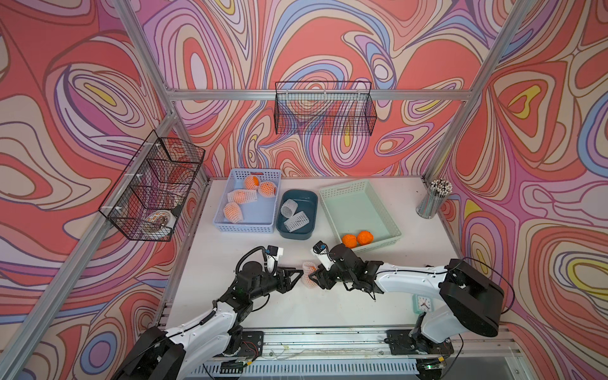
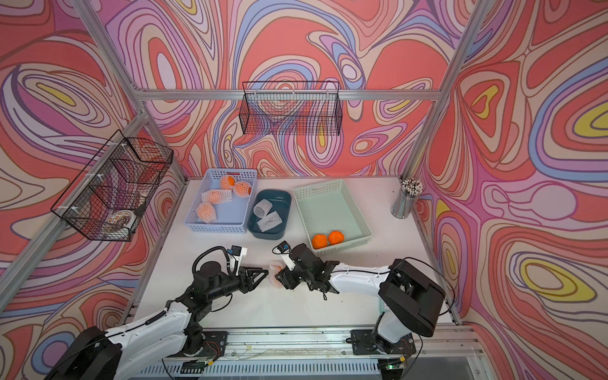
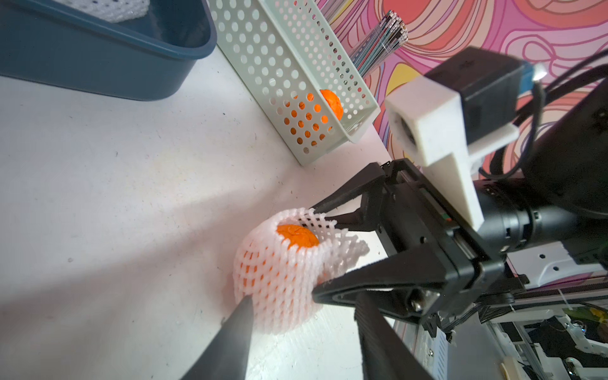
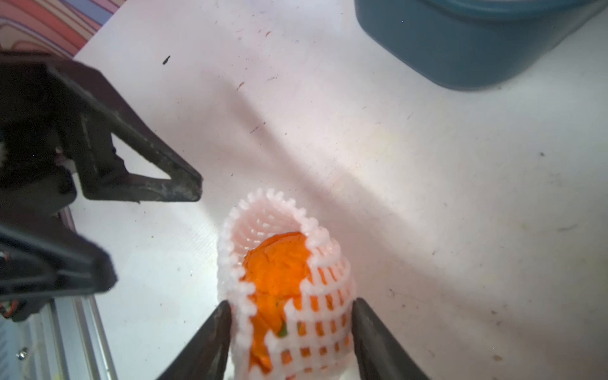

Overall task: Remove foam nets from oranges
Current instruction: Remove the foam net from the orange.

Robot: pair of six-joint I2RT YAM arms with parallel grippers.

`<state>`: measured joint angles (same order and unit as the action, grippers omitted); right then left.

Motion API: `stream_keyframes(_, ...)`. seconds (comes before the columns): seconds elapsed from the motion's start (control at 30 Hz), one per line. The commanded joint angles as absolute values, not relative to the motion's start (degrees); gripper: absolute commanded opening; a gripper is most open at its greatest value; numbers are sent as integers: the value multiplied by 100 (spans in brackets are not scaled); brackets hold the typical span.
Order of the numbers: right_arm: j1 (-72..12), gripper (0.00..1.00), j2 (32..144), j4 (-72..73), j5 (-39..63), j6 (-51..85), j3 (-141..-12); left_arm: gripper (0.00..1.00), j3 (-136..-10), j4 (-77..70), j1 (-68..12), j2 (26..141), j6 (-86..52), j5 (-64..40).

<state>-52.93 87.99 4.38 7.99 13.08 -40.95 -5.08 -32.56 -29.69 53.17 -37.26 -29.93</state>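
A netted orange (image 1: 308, 275) lies on the white table between my two grippers. My right gripper (image 4: 292, 304) is closing on it, both fingers pressed against the white foam net (image 4: 329, 296). The orange (image 4: 279, 263) shows through the net's open end, as in the left wrist view (image 3: 296, 235). My left gripper (image 1: 297, 277) stands open just left of it, one fingertip (image 3: 245, 304) at the net (image 3: 279, 279). Two empty foam nets (image 1: 294, 215) lie in the dark blue tub (image 1: 307, 199). Two bare oranges (image 1: 357, 239) sit in the mint basket (image 1: 355, 210).
A lavender basket (image 1: 243, 227) at the back left holds several netted oranges (image 1: 233, 210). Black wire baskets hang on the frame at the back (image 1: 324, 108) and at the left (image 1: 154, 187). A cup of sticks (image 1: 434, 197) stands at the back right, and a small clock (image 1: 423, 303) by the right arm.
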Motion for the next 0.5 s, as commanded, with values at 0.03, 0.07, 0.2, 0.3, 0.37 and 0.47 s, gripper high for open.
stream_keyframes(0.03,-5300,41,8847,355,721,1248,-4237,64,-430,-3007,-3002,5260,-3545,-2959)
stream_keyframes(0.07,-5300,39,8835,376,747,1239,-4230,66,-420,-3055,-3006,5295,-3528,-2975)
stream_keyframes(0.2,-5300,16,8771,387,808,1235,-4226,75,-368,-3498,-2997,5564,-3495,-3034)
stream_keyframes(0.3,-5267,4,8700,458,941,1263,-4160,79,-363,-3889,-2998,5916,-3483,-3076)
stream_keyframes(0.37,-5234,0,8638,521,984,1298,-4096,80,-386,-4205,-2997,6238,-3501,-3119)
stream_keyframes(0.47,-5194,0,8524,712,1097,1363,-3929,82,-347,-5047,-2998,6856,-3665,-3267)
